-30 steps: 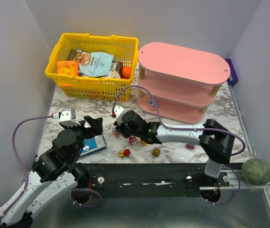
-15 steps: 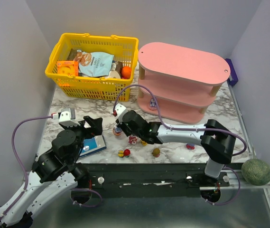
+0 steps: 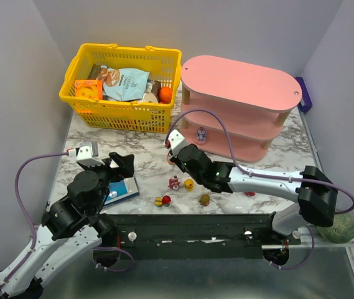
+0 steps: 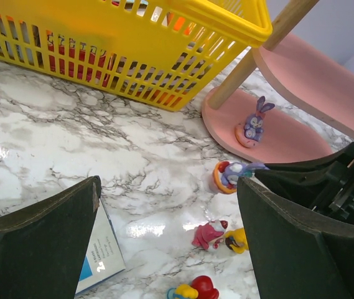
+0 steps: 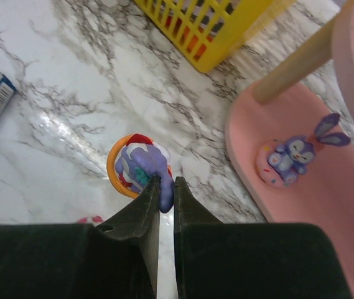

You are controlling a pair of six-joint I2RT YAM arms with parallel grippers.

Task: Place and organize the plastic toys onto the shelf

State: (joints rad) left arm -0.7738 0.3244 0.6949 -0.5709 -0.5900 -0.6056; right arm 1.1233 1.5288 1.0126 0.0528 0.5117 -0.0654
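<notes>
Purple plastic with an orange ring base, one toy (image 5: 138, 163) is clenched by a thin limb in the right pincer (image 5: 166, 184), over the marble bench (image 5: 52, 124). Ahead and to that pincer's right stands the pink shelf (image 5: 326, 212), with a bunny figurine (image 5: 292, 159) on its bottom tier. The left pincer (image 4: 168, 187) hangs released and wide; a pink toy (image 4: 209, 235) and a yellow toy (image 4: 236, 240) lie ahead between its fingers.

Bare marble (image 3: 152, 149) between basket (image 3: 121, 115) and shelf (image 3: 239, 81), post (image 4: 239, 73) and purple bunny (image 4: 253, 124) crowding bottom tier
</notes>
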